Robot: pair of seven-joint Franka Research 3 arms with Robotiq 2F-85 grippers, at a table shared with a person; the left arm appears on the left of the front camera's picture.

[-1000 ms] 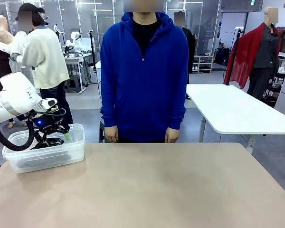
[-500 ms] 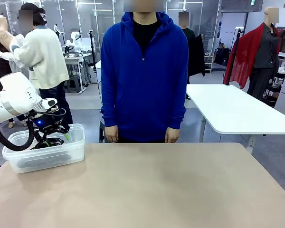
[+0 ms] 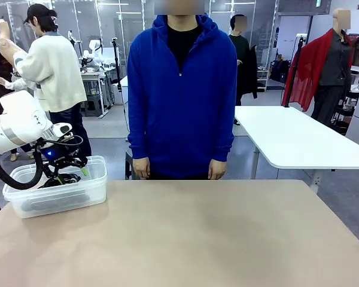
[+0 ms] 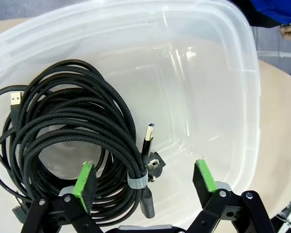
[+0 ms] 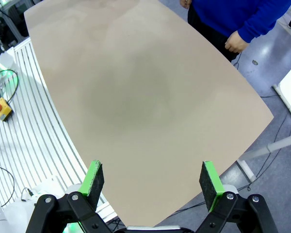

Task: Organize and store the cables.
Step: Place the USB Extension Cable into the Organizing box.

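Note:
Coiled black braided cables lie in the clear plastic bin, with gold USB plugs sticking out and a grey tie around one bundle. My left gripper hangs open just above them, green pads apart, touching nothing. From the front, that left gripper dips into the bin at the table's left edge, where dark cables show through the wall. High over the bare table, my right gripper is open and holds nothing.
A person in a blue hoodie stands at the far side of the table, hands hanging at the edge. The tan tabletop is bare right of the bin. White tables and other people stand behind.
None on the table; both arms and the bin stay put. Only people in the background have shifted.

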